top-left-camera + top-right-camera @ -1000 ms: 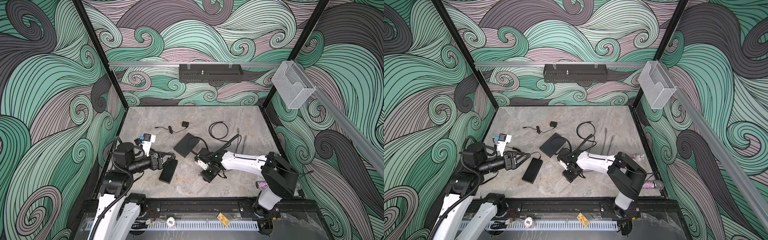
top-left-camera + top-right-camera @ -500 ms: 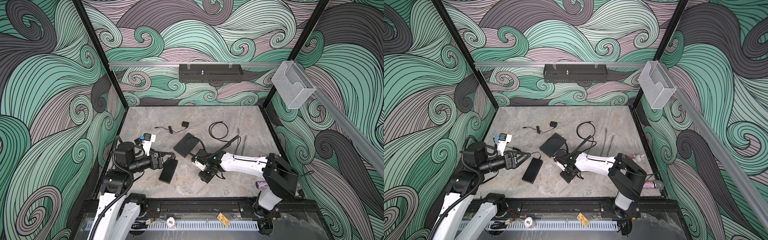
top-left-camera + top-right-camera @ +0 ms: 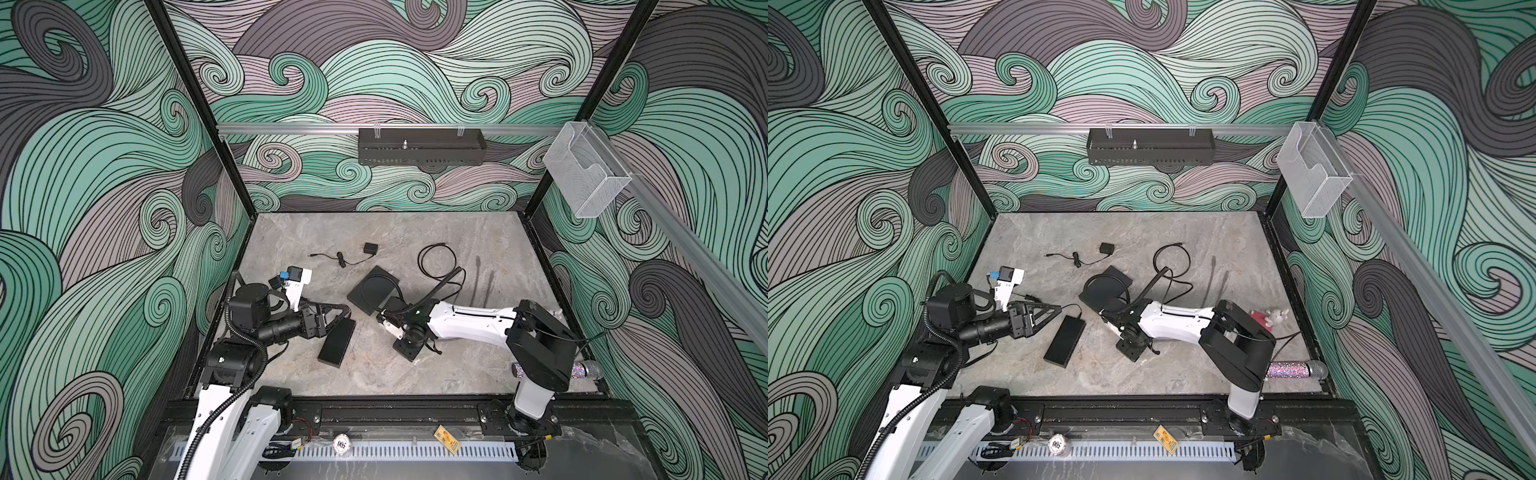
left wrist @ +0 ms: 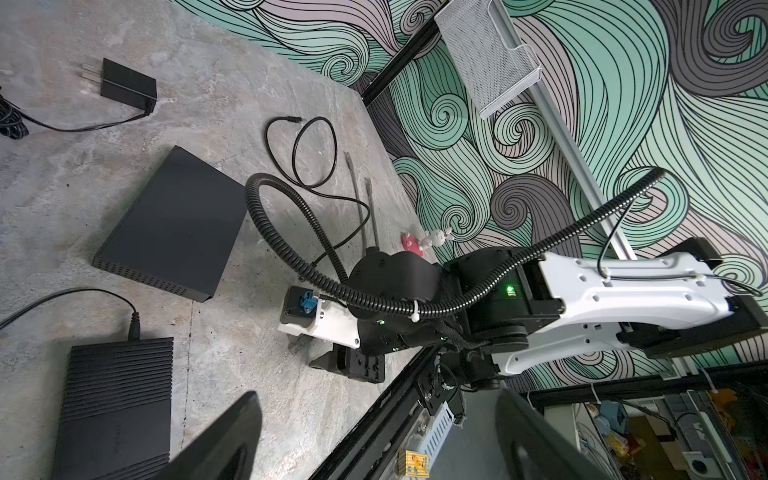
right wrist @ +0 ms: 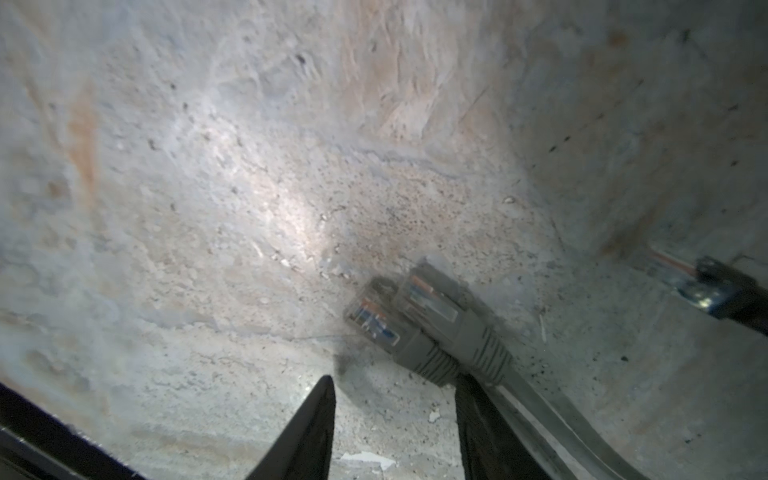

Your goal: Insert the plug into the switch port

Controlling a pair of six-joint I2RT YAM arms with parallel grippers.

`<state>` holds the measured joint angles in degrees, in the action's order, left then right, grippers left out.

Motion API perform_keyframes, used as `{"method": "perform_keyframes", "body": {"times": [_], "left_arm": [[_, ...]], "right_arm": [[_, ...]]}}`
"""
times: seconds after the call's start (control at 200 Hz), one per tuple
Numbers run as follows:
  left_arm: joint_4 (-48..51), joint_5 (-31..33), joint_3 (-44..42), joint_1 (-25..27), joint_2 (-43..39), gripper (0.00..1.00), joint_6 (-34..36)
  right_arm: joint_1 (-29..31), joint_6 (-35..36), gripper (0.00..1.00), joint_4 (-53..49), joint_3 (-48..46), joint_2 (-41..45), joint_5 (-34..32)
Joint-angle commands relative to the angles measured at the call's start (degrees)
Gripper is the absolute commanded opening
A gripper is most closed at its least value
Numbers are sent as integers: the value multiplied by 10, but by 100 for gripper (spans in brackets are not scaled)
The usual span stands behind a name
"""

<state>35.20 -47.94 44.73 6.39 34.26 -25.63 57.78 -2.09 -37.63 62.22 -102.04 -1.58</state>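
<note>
Low over the bench (image 5: 166, 166), my right pincer (image 5: 394, 376) hangs half open, empty, seemingly to straddle the grey plug (image 5: 407, 324). My left pincer (image 4: 376, 395) gapes wide, idle.

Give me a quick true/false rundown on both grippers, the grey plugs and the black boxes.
The left gripper is open and empty. True.
The right gripper is clamped on a grey plug. False: its jaws are open; both grey plugs lie on the table beside one fingertip.
A black lead runs into the ribbed black box. True.
The wall adapter sits on the flat black box. False: it lies on the table, apart from it.
</note>
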Motion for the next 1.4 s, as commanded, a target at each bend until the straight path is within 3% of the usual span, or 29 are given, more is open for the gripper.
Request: {"method": "perform_keyframes", "body": {"times": [0.0,0.781,1.396], "left_arm": [[-1,2,0,-4,-1,90,7],[-8,-7,-2,-5,7,89,6],[-8,-7,-1,-6,13,89,5]], "right_arm": [[-6,6,49,-17,-7,6,-38],[-50,-7,49,-20,11,16,23],[-74,-17,49,-25,-1,56,15]]}}
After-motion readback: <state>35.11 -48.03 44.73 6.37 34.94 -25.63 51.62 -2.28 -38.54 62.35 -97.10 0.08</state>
